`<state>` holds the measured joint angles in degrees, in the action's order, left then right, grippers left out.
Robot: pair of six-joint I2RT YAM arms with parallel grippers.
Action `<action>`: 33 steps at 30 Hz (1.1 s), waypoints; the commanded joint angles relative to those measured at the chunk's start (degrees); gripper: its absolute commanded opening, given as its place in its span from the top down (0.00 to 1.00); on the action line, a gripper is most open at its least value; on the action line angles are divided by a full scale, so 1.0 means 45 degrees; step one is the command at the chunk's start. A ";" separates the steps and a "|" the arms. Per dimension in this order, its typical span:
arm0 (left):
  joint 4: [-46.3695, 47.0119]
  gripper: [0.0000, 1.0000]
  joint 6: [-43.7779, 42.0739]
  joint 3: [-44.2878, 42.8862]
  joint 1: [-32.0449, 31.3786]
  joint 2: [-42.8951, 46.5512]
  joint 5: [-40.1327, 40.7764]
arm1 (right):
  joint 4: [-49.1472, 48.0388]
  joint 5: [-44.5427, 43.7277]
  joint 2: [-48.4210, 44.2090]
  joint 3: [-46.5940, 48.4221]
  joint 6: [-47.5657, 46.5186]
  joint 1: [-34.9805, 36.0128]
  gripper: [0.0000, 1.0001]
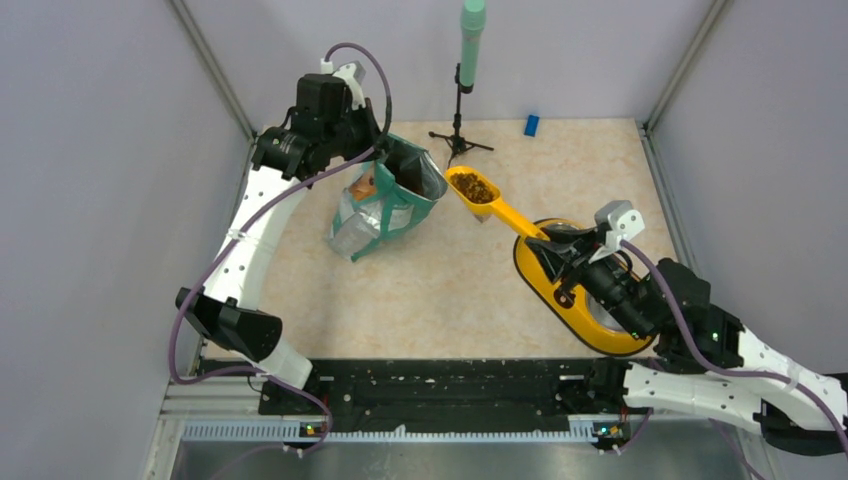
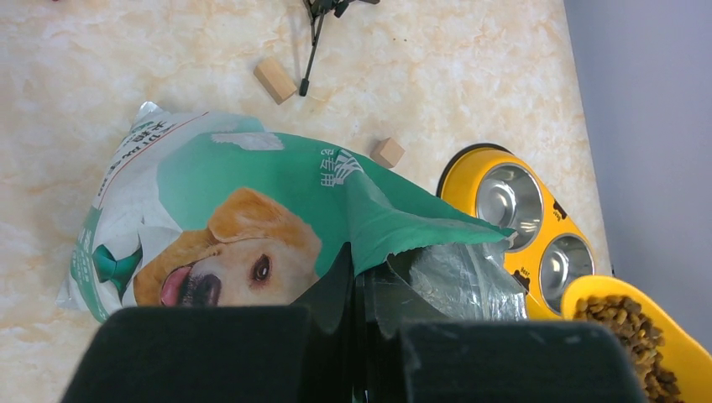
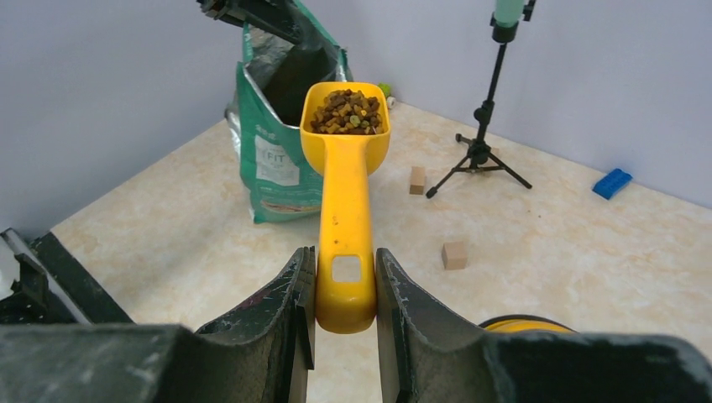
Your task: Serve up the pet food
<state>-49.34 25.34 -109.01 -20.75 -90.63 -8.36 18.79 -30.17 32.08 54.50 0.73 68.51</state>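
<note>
Table (image 1: 450, 300): pale marbled top, walled by grey panels.

Left arm: extended to the far left of the table. The left gripper (image 2: 357, 336) is seen closed on the upper rim of the pouch (image 2: 252, 193), the torn teal edge pinched between the pads; the mouth is held open and the silver lining is exposed.

Right arm: reached in from the near right. The right gripper (image 3: 344, 269) is clamped on the end of the handle of the yellow scoop (image 3: 344, 193), both fingers pressed against its sides.

Pouch: teal and white, a golden dog's face printed on it, stood on the table and leaned slightly.

Yellow feeder (image 2: 458, 168): two steel bowls are set in it. It is placed near the right edge of the table, partly covered by the right arm in the top view.

Scoop: held off the table between pouch and feeder, the cup just beside the pouch mouth and roughly level.

Tripod stand (image 1: 462, 100): set at the far edge, topped by a green cylinder.

Blue block (image 1: 531, 124): noted by the far wall.

Two wooden cubes (image 2: 275, 80) (image 2: 388, 152): lying apart on the table between tripod and pouch.

Pet food (image 3: 347, 112): brown pellets, heaped in the scoop cup.
</note>
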 commanded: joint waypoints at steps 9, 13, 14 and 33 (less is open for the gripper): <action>0.1219 1.00 -0.0318 -0.0562 0.0248 0.0197 0.0022 | 0.1819 -0.3597 -0.1572 0.0017 0.0747 0.0157 1.00; 0.1219 1.00 -0.0348 -0.0552 0.0271 0.0219 -0.0019 | 0.3084 -0.4861 -0.2267 -0.0328 0.1580 0.0149 1.00; 0.1237 1.00 -0.0357 -0.0545 0.0266 0.0218 -0.0044 | 0.3329 -0.5156 -0.2472 -0.0433 0.1743 0.0159 1.00; 0.1313 1.00 -0.0582 -0.0168 0.0335 0.0712 -0.0175 | 0.6230 -0.6426 -0.2811 -0.2052 0.7978 0.0165 1.00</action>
<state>-49.32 23.86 -109.03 -19.97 -90.50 -9.65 44.93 -57.45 18.61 46.09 28.53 68.53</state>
